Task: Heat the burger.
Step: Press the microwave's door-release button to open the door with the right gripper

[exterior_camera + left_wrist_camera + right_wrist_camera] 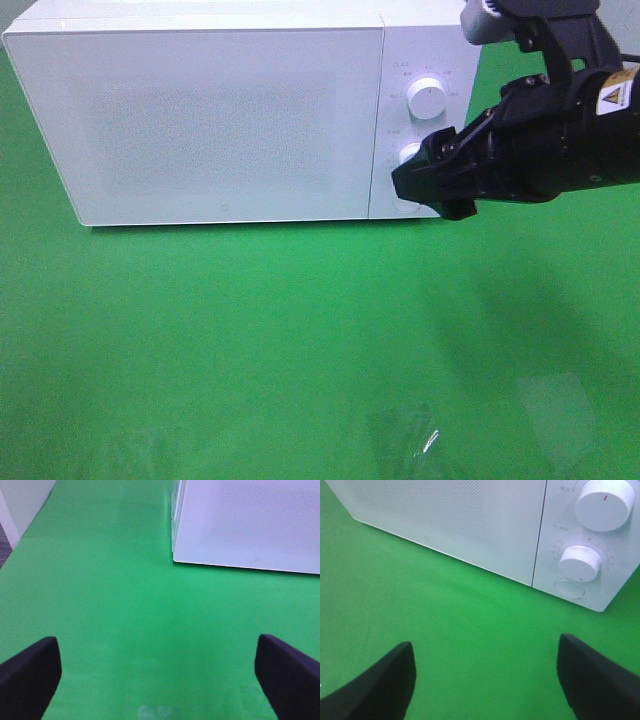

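The burger is out of view in every frame. A white microwave (200,110) stands at the back of the green table with its door shut; it also shows in the left wrist view, microwave (250,525), and in the right wrist view, microwave (470,525). My right gripper (425,185) hovers open just in front of the control panel's lower part, close to the lower knob (410,153). In its wrist view the right gripper (485,645) has nothing between its fingers. My left gripper (156,641) is open and empty over bare green cloth, short of the microwave's front left corner.
The panel carries an upper knob (604,502), a lower knob (580,562) and a round button (569,588) below them. Green cloth (250,330) covers the table in front of the microwave. A pale wall edge (20,500) lies far left.
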{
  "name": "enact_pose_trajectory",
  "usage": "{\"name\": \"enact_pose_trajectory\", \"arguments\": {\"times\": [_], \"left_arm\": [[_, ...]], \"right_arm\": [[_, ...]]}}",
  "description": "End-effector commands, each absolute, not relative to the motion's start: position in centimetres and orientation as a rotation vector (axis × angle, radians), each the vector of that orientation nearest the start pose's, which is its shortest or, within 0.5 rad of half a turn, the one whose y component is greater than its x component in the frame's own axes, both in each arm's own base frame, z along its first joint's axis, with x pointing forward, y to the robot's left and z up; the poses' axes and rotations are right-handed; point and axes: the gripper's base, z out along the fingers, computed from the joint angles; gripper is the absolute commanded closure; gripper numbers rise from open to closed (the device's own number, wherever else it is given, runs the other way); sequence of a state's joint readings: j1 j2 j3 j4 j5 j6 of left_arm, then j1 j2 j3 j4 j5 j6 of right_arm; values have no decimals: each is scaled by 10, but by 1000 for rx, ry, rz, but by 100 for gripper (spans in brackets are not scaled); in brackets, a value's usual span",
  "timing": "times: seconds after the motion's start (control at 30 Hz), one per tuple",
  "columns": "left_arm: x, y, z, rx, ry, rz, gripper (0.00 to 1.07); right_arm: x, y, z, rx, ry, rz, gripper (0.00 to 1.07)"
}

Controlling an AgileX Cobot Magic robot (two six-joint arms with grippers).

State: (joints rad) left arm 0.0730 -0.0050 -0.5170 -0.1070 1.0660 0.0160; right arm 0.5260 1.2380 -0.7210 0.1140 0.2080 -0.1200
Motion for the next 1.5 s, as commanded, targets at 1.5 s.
{"name": "enact_pose_trajectory", "arguments": {"times": [1.5], "left_arm": [[-8,-9,282,-53,2019,-71,5]], "right_arm": [[41,3,296,-96,2007,55,33]]}}
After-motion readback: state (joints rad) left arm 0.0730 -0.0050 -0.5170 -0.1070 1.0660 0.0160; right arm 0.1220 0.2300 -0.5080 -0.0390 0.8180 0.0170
